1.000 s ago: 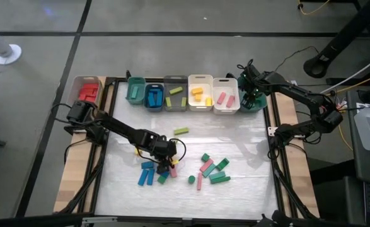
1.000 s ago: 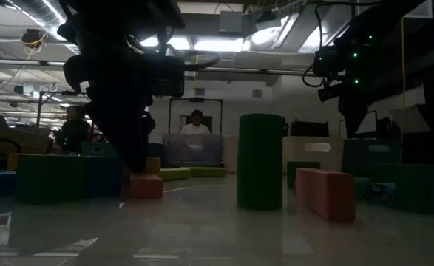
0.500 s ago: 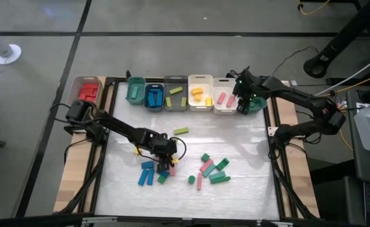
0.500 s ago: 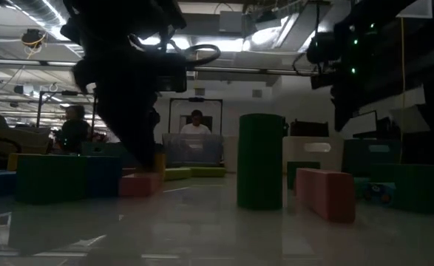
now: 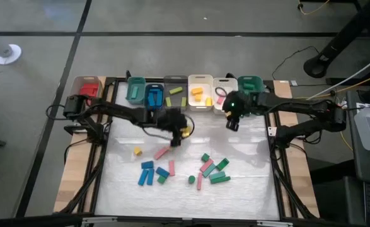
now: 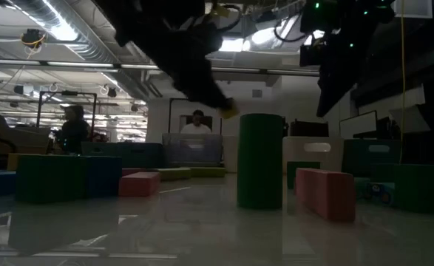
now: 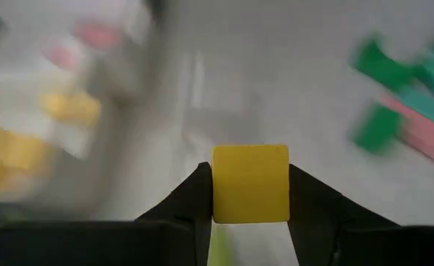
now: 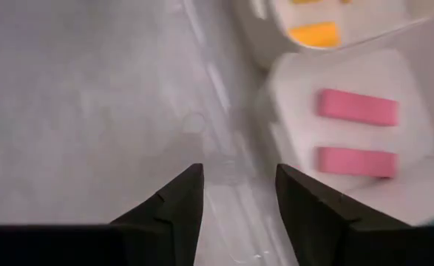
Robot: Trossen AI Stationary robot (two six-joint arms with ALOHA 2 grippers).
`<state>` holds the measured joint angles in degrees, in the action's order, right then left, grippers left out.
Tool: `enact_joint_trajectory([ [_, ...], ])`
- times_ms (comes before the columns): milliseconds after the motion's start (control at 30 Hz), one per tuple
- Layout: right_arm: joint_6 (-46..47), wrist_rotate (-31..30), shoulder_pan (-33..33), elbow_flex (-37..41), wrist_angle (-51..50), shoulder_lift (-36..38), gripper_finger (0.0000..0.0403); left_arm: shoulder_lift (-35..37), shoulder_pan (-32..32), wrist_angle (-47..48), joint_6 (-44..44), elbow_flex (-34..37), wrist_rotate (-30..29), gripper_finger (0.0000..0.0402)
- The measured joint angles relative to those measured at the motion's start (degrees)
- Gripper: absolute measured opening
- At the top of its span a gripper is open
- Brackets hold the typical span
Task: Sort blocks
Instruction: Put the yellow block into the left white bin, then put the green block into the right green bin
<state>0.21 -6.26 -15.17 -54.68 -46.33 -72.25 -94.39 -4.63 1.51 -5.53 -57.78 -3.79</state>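
Left pincer (image 7: pixel 251 193) clamped, raised; right pincer (image 8: pixel 239 193) parted.

Overhead, table-level, 2 wrist cams.

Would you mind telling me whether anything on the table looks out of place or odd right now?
Nothing stands out. The unsorted blocks lie scattered on the mat, the left gripper holds a yellow cube, and the right gripper hangs open and empty beside the bin with pink bars.
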Motion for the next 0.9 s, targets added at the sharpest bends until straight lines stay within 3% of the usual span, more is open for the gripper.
enact_joint_trajectory([
  [133,5.37,-0.04,5.42,-0.01,0.04,0.0,0.017,-0.61,-6.35,-11.28,-6.54,-0.06,-0.04,0.0123],
  [400,15.46,-0.12,14.31,-0.02,6.83,0.0,0.017,-6.84,-15.38,-31.3,-9.68,-0.09,0.17,0.0126],
  [633,22.95,-0.14,20.68,-0.06,13.98,-1.72,0.017,-13.68,-19.07,-38.4,-8.82,-0.07,0.17,0.0137],
  [900,30.17,-0.63,26.53,-0.05,19.7,-9.1,0.017,-14.86,-19.81,-38.49,-5.68,-0.07,-0.02,0.0199],
])
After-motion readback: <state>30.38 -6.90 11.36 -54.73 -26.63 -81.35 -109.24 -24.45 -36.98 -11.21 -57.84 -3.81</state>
